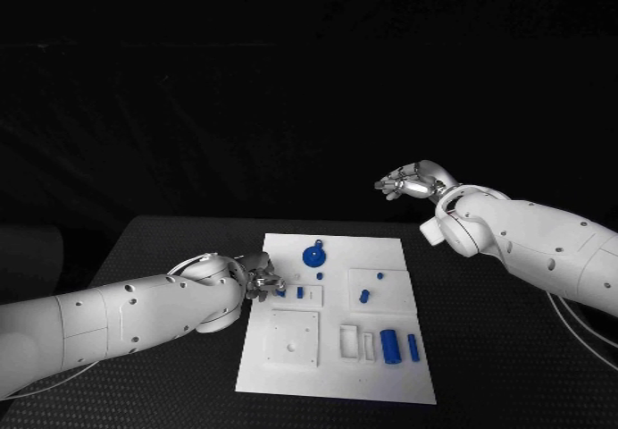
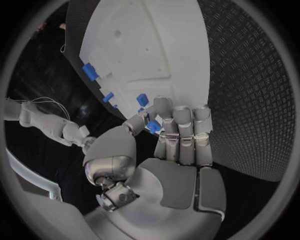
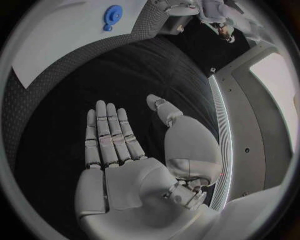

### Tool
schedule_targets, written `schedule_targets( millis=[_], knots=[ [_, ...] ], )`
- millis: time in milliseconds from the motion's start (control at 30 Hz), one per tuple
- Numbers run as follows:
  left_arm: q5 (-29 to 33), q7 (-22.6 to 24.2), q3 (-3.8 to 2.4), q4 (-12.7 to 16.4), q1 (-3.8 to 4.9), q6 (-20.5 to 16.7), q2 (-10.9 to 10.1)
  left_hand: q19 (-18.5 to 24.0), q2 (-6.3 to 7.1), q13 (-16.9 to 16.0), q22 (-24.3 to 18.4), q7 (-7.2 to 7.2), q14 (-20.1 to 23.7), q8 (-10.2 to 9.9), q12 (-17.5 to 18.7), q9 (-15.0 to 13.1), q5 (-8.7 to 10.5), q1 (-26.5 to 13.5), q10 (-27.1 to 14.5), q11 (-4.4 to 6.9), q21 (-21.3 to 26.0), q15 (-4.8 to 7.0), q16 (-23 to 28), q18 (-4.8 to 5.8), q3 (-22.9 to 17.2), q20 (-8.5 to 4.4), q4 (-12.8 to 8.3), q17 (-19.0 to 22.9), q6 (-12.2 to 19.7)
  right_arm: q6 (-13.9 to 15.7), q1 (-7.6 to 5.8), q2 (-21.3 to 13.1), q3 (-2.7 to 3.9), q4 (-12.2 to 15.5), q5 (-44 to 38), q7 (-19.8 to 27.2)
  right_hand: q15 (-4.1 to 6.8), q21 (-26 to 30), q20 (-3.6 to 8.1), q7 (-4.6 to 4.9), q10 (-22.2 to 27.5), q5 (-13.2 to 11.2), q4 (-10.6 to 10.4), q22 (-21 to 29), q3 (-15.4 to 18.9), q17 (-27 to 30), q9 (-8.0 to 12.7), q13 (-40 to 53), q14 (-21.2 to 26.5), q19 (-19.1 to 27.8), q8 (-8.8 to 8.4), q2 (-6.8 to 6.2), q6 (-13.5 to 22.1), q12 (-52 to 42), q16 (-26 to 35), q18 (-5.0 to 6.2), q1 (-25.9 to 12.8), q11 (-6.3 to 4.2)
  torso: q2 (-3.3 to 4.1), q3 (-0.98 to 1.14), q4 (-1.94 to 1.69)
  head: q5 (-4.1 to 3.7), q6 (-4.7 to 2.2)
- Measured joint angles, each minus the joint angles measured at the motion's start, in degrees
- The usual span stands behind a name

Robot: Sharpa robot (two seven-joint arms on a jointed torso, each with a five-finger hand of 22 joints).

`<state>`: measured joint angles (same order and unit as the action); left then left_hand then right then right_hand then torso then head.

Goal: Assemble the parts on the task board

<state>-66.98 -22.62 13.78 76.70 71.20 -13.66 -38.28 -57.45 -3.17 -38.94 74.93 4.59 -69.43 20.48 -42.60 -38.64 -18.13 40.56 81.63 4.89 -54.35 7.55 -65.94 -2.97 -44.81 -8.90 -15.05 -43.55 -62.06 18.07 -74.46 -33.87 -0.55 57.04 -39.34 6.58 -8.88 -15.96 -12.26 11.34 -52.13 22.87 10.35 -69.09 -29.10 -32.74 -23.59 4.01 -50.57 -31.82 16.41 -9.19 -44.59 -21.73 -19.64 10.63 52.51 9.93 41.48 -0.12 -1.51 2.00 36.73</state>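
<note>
The white task board [image 1: 338, 357] lies mid-table. On it are a blue gear [image 1: 313, 256], small blue pieces [image 1: 364, 295], and a blue cylinder [image 1: 389, 345] beside a blue bar [image 1: 413, 348]. My left hand [image 1: 258, 275] is at the board's left edge with its fingers curled down. In the left wrist view its thumb and fingers [image 2: 181, 132] pinch a small blue part [image 2: 153, 126] just over the board [image 2: 156, 45]. My right hand [image 1: 413, 183] hangs raised beyond the board's far right corner. Its fingers [image 3: 109, 135] are close together and partly curled, holding nothing; the gear [image 3: 113, 11] lies far ahead of it.
The board carries a raised square plate [image 1: 294, 338] at its near left and narrow slots [image 1: 350, 340] beside the cylinder. Black textured table [image 1: 502, 357] surrounds the board on all sides. A thin cable [image 1: 580, 335] runs along the right arm.
</note>
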Motion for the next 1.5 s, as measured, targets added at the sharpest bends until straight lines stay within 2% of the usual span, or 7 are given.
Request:
schedule_targets(
  millis=[1267,1500],
  knots=[
    [-2.32,-1.02,-0.11,0.57,-0.06,1.54,0.41,-0.21,0.48,-0.67,-0.03,-0.04,-0.4,0.08,-1.06,-0.25,0.67,0.43,-0.05,0.03,-0.67,0.01,-0.44,0.34,-0.32,-0.21,0.48,-0.34,-0.17,-0.04,0.0,-0.11,-0.01,0.28,0.01,0.0,0.0,0.22,0.0,0.0,0.0,-0.01,0.0,-0.1,0.0,-0.03,0.09,0.0,0.0,0.0,0.0,0.0,0.0,0.0,0.0,0.0,0.0,0.0,-0.01,0.0,-0.01,-0.05,0.12],
    [-2.75,-1.14,-0.11,0.51,-0.09,1.59,0.42,-0.21,0.63,-0.82,-0.01,-0.06,-0.4,0.1,-1.24,-0.21,-0.07,0.44,-0.04,0.01,-0.89,0.0,-0.67,0.34,-0.23,-0.21,0.56,-0.4,-0.22,-0.06,0.0,-0.1,-0.01,0.28,0.01,-0.01,0.0,0.22,0.0,0.0,0.0,0.21,0.0,-0.15,0.0,-0.08,0.09,0.0,0.0,0.0,0.0,0.0,0.0,0.0,0.23,0.0,0.0,0.0,0.0,0.0,-0.01,0.07,0.12]
  ],
)
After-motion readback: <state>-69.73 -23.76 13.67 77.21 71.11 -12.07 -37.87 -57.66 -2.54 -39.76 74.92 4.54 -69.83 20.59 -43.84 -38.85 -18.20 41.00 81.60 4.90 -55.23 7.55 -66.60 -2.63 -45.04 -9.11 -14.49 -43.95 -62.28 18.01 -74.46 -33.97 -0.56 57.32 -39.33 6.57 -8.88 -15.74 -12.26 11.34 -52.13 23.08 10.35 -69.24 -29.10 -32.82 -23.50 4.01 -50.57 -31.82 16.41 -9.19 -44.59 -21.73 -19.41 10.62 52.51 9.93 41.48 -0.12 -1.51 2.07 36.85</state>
